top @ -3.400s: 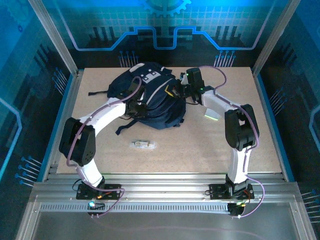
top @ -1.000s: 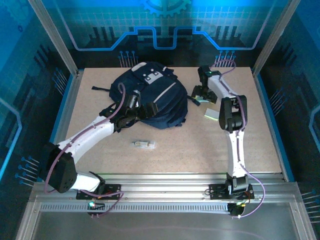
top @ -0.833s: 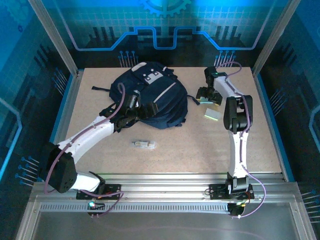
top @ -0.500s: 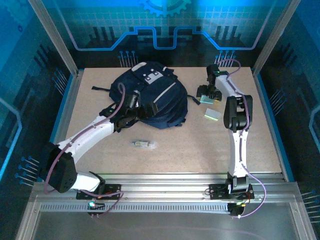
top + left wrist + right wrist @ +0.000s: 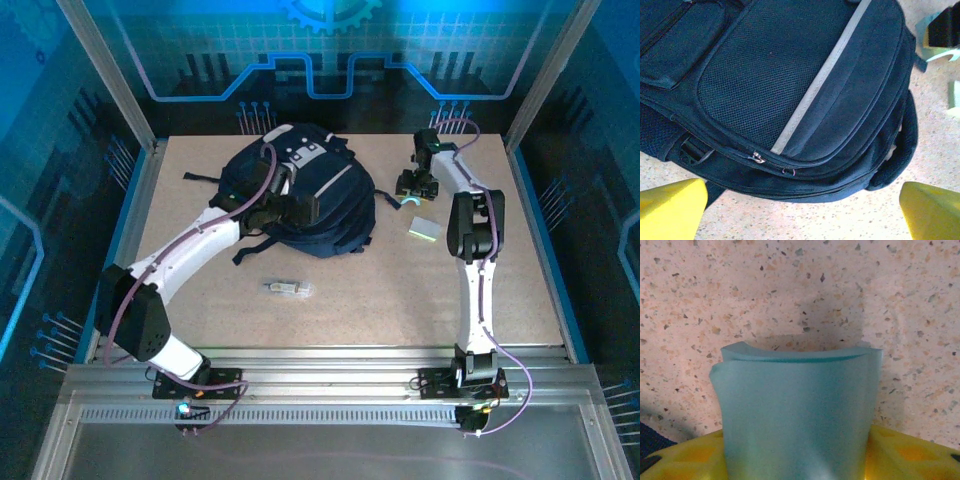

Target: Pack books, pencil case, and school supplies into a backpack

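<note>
Backpack (image 5: 325,195) is lying toward twelve o'clock on the bench (image 5: 380,300), the left end effector (image 5: 292,210) hovering over it, spread wide. At its three o'clock the right end effector (image 5: 414,192) is pinching the pale-blue pad (image 5: 797,410), which is bowing between yellow fingers (image 5: 905,455). The yellow-green pad (image 5: 424,229) is lying at five o'clock from that grip, the clear tube (image 5: 287,288) at the backpack's six.

No legible txt, nos. or brand names found in any view.
Backpack (image 5: 310,205): white-grey patches (image 5: 300,153) near top are marked w/ small dark specks, too small to be read.
Back wall (image 5: 200,50): gear outline (image 5: 330,10) + circuit-style lines printed in blue; graphic only, no lettering made out.
Blue pad (image 5: 795,410): face seen plain at close range.
</note>
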Motion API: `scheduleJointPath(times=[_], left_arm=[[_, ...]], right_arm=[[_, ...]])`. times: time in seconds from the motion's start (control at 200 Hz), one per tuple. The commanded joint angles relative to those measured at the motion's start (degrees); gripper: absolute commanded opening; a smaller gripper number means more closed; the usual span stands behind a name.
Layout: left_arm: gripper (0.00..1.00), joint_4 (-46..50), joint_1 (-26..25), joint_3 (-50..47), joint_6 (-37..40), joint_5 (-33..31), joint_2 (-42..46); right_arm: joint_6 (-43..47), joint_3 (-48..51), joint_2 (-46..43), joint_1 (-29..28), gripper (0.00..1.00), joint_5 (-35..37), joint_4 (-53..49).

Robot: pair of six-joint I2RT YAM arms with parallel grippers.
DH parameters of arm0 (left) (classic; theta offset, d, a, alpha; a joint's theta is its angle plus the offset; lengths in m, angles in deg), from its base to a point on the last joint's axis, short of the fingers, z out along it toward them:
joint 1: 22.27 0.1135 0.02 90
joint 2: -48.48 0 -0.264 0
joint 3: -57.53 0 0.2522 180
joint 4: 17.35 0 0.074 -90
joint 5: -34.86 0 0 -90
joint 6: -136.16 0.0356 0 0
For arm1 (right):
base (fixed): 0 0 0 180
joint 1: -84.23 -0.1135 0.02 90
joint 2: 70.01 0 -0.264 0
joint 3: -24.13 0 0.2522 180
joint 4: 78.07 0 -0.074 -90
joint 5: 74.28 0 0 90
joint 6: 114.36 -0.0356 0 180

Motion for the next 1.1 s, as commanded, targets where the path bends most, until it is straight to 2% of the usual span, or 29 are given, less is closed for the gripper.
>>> scheduleJointPath(times=[0.0,0.255,0.54,0.635,0.73,0.88,0.96,1.096], left_arm=[[0.99,0.06,-0.86,1.36,6.17,-2.45,-1.12],[0.99,0.33,-3.98,5.09,13.90,-8.46,-7.10],[0.99,-2.35,-6.73,9.83,17.05,-8.61,-15.23],[0.95,-3.05,-6.90,12.30,18.22,-9.84,-18.65],[0.85,-3.14,-6.90,15.03,18.69,-12.26,-21.93],[0.62,-4.44,-6.84,17.30,19.85,-14.19,-25.63],[0.56,-3.78,-6.85,18.88,20.09,-14.10,-27.52],[0.27,-2.55,-6.84,20.31,19.50,-12.45,-28.43]], right_arm=[[-1.65,2.90,-3.16,1.27,0.58,-3.40,-0.72],[-3.60,11.76,-16.89,2.59,0.56,-9.05,3.10],[-4.32,25.28,-32.40,3.68,0.54,-14.23,6.52],[-4.64,29.94,-37.21,3.81,0.54,-15.76,7.78],[-4.73,34.18,-41.60,3.85,0.53,-17.03,8.58],[-4.46,39.56,-47.27,3.85,0.52,-18.03,9.04],[-4.26,41.01,-49.21,3.77,0.51,-17.61,8.78],[-4.15,41.63,-50.97,3.91,0.50,-16.96,8.55]])
